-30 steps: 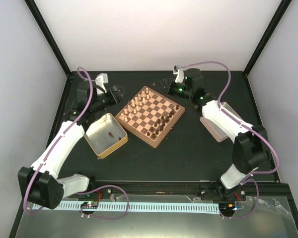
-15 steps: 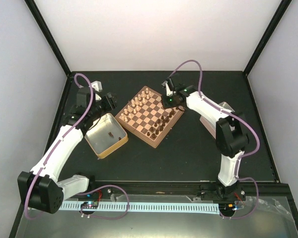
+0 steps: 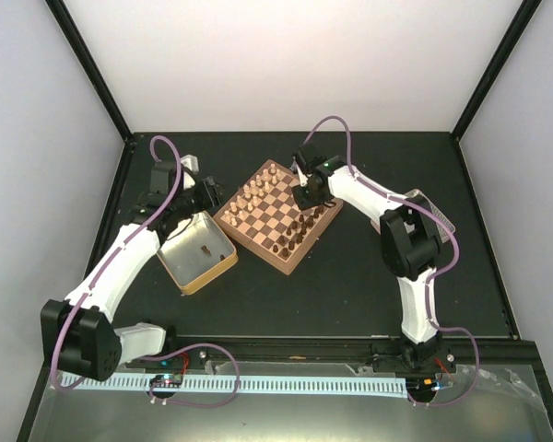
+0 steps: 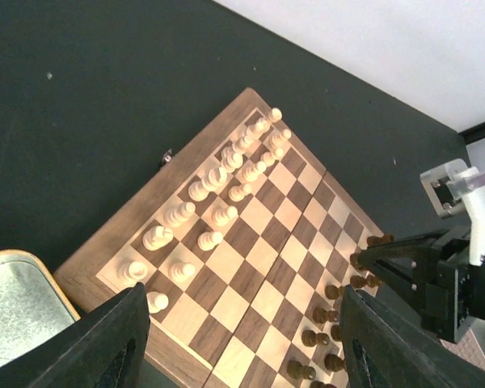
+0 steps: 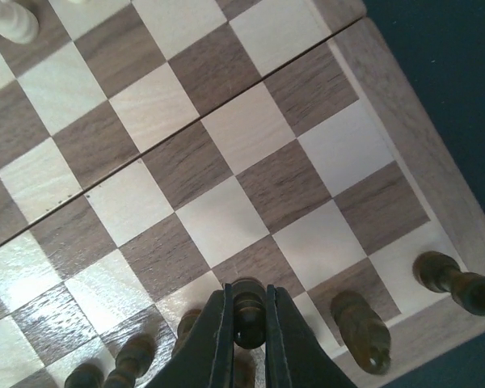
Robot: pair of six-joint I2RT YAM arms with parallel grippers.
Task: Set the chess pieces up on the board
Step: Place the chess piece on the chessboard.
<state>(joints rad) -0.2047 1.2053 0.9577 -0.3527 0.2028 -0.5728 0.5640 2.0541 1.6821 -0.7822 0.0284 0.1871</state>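
A matt black table (image 3: 350, 285) fills a booth of plain white walls (image 3: 276, 64), with black posts (image 3: 88, 64) running up the back corners. The board (image 3: 286, 267) lies turned like a diamond at the centre of the frame. Pale pieces (image 3: 253, 193) line its upper-left side, and the dark chess pieces (image 3: 298, 232) stand along its lower-right side. The right gripper (image 5: 246, 323) pinches one dark chessman (image 5: 248, 303) upright among that edge row. The left gripper (image 3: 210, 191), fingers spread, hangs just left of the board, by the upper corner of a metal tray (image 3: 180, 267) that holds two dark pieces (image 3: 205, 248).
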